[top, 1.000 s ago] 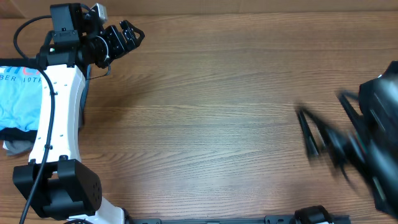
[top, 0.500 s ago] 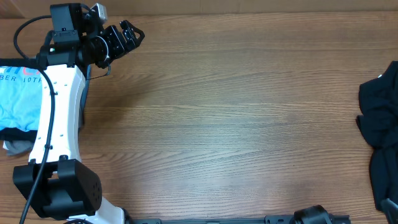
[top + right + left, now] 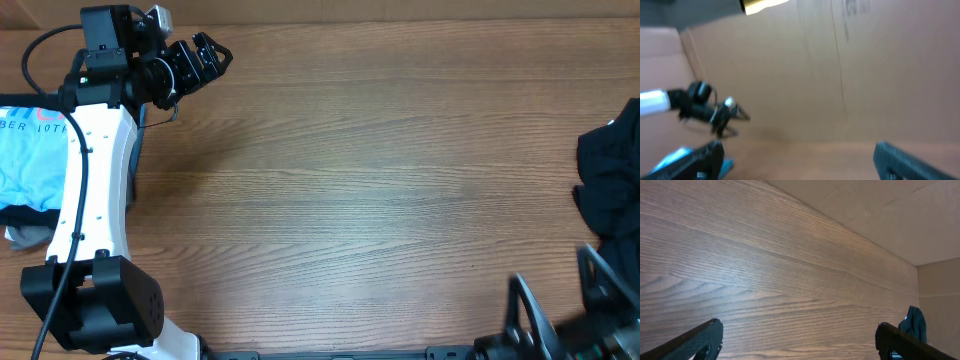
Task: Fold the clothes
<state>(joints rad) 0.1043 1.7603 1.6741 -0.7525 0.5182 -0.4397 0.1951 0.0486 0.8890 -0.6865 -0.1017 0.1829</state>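
The left claw [image 3: 205,55] hangs at the upper left of the overhead frame, its jaws wide apart and empty. The right claw [image 3: 562,298], blurred at the lower right corner, is also apart and holds nothing. The light blue T-shirt [image 3: 28,165] lies at the left edge of the table [image 3: 350,180], and a black garment [image 3: 612,185] lies at the right edge.

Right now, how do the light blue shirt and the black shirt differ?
The light blue shirt lies at the left edge of the table, the black shirt at the right edge. The light blue shirt shows lettering; the black shirt shows none. Both run out of the overhead view.
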